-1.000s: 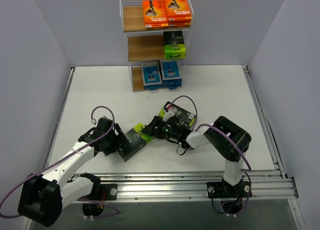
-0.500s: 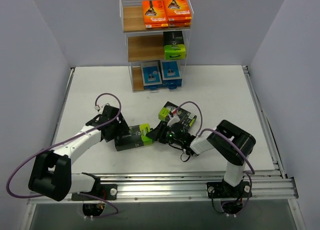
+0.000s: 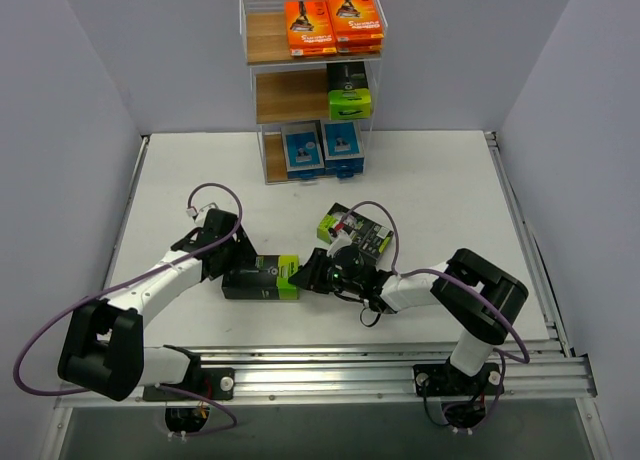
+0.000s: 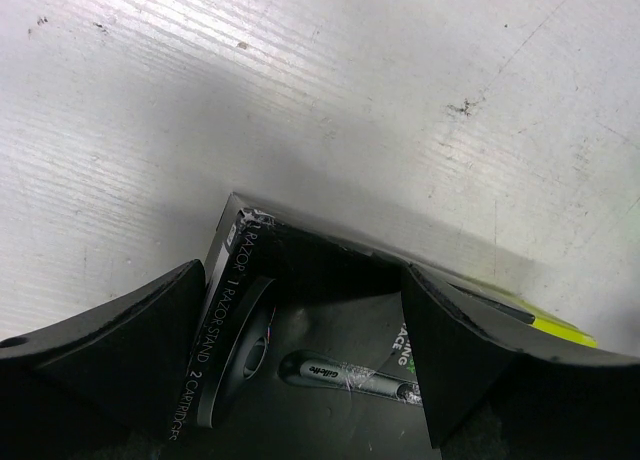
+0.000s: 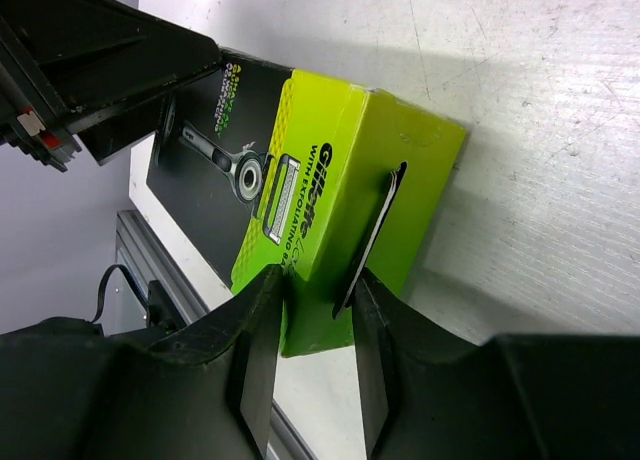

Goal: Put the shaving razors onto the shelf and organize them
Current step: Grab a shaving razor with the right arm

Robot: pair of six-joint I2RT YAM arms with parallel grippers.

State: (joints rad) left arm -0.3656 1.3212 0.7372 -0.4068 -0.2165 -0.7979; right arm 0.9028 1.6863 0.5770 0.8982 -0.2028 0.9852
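Pale grey walls [image 3: 80, 80] close in a white table [image 3: 440, 180]. The wrist views show its top is scuffed and finely streaked, which the overhead view does not. An aluminium rail [image 3: 400, 375] runs along the near edge.

The shelf [image 3: 288, 96] stands at the far edge and appears only from overhead. Orange razor packs [image 3: 332, 25] sit on its railed top tier, black-and-lime packs [image 3: 349, 90] on the middle board and blue-and-white packs [image 3: 320, 145] on the bottom.

At mid-table a black-and-lime Gillette razor pack [image 3: 262, 277] rests between the two arms. Its long axis runs left to right, with the lime end toward the right arm.

The left gripper [image 3: 235, 272] is at the black end. Its wrist view shows widely spread fingers [image 4: 130, 340] open over that end, one of them against the side panel printed with "1 RAZOR STAND". The pack's corner casts a shadow on the table.

The right gripper [image 3: 305, 275] meets the lime end. Only its own camera shows the narrowly set fingers [image 5: 250, 360] flanking the end face with the hang slot. Whether they are clamped tight cannot be told.

A second black-and-lime pack [image 3: 355, 230] lies just behind the right gripper, angled on the table.
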